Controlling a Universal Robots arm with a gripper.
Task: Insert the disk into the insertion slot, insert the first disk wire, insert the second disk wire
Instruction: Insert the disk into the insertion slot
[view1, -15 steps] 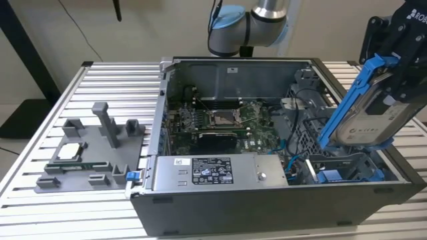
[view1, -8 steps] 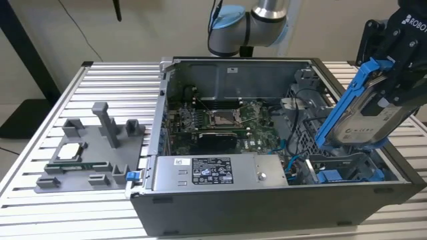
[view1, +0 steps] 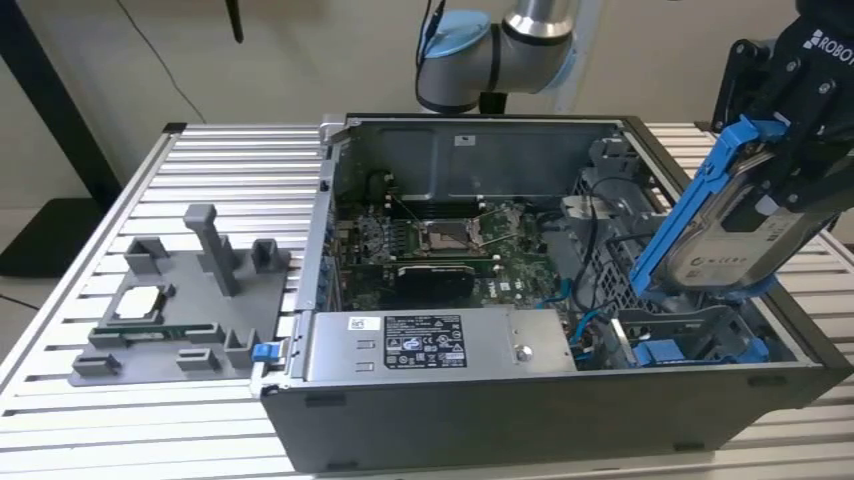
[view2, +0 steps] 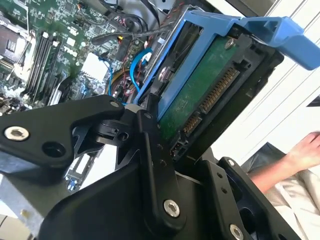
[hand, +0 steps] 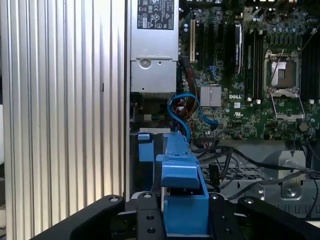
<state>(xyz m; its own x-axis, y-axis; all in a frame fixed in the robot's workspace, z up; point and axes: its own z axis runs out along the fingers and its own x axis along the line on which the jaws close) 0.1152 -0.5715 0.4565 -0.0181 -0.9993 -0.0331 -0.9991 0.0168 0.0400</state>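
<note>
The gripper (view1: 787, 180) is pinching the disk (view1: 721, 235), its fingers (view2: 149, 125) pressing on the flat faces. It is holding the disk tilted, above the open computer case (view1: 534, 420). Beneath it, the insertion slot (view1: 681, 335) is lying at the case's corner on the exterior view's right.

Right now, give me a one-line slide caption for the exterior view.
End effector holds the blue-framed disk tilted above the insertion slot of an open computer case.

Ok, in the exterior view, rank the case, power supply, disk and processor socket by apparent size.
Case; then power supply and disk, which look about alike, so unranked; processor socket smallest.
</note>
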